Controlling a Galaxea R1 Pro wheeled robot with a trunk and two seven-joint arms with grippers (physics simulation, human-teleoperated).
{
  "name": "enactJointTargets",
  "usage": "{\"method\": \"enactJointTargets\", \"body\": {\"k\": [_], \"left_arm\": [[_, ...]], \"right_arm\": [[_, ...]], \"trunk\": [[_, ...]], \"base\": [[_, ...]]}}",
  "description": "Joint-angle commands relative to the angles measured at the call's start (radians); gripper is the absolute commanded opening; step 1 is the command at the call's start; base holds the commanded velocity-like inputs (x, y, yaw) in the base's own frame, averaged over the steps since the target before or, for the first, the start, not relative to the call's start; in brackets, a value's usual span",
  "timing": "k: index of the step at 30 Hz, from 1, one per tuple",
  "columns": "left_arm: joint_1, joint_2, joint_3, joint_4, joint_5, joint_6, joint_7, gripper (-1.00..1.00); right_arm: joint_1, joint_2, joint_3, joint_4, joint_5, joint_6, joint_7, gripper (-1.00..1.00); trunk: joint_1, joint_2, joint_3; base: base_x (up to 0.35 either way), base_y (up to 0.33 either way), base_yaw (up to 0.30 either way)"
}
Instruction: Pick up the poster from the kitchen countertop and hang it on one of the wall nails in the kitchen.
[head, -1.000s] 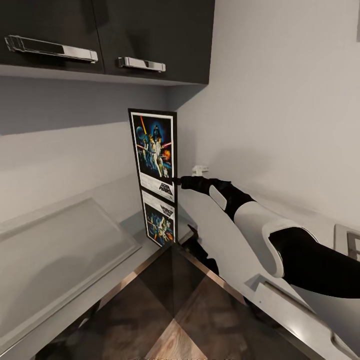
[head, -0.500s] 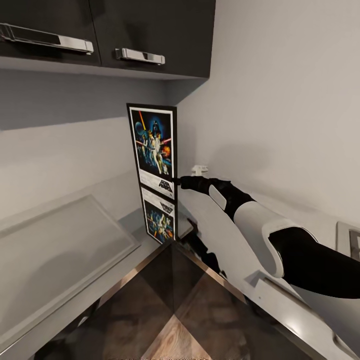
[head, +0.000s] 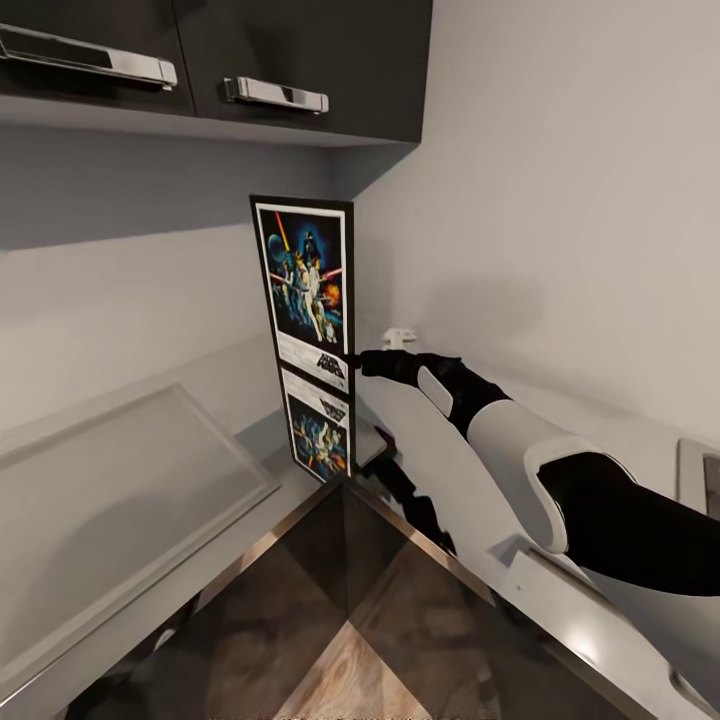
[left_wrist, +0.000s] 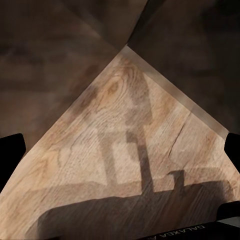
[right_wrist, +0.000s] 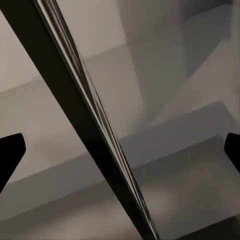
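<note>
The poster (head: 303, 290) stands upright in the counter's (head: 120, 500) inner corner, below the dark wall cabinets (head: 300, 60), w/ its mirror image seen upside-down in the glossy slab beneath. The right gripper (head: 355, 362) is placed at the poster's right edge near the bottom, beside the logo; fingers are wide open on either side of the frame. In the right wrist view the black frame edge (right_wrist: 85, 120) is seen running diagonally btw. the fingertips (right_wrist: 10, 150). In the left wrist view the left gripper (left_wrist: 120, 150) is seen w/ fingers apart over wood-plank floor (left_wrist: 110, 150).
</note>
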Motion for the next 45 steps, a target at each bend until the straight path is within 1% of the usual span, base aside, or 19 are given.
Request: {"method": "enactJointTargets", "body": {"k": [1, 7, 12, 16, 45], "left_arm": [[0.0, 0.0, 0.003, -0.001, 0.001, -0.001, -0.006, 1.0], [0.0, -0.001, 0.0, -0.001, 0.001, -0.001, -0.006, 1.0], [0.0, -0.001, 0.0, -0.001, 0.001, -0.001, -0.006, 1.0], [0.0, -0.001, 0.0, -0.001, 0.001, -0.001, -0.006, 1.0], [0.0, -0.002, -0.002, 0.0, 0.001, -0.001, -0.006, 1.0]], "right_arm": [[-0.001, 0.0, 0.003, -0.001, -0.008, 0.008, 0.0, 1.0], [-0.005, 0.0, 0.005, -0.004, -0.008, 0.016, -0.003, 1.0], [-0.008, 0.0, 0.006, -0.008, -0.008, 0.016, -0.02, 1.0], [-0.007, 0.0, 0.006, -0.035, -0.008, 0.01, -0.023, 1.0], [-0.006, 0.0, 0.007, -0.041, -0.008, 0.002, -0.015, 1.0]], "trunk": [[0.0, 0.0, -0.002], [0.0, 0.0, -0.012], [0.0, 0.0, -0.02], [0.0, 0.0, -0.025], [0.0, 0.0, -0.027]], "base": [[0.0, 0.0, 0.0], [0.0, 0.0, 0.0], [0.0, 0.0, 0.0], [0.0, 0.0, 0.0], [0.0, 0.0, 0.0]]}}
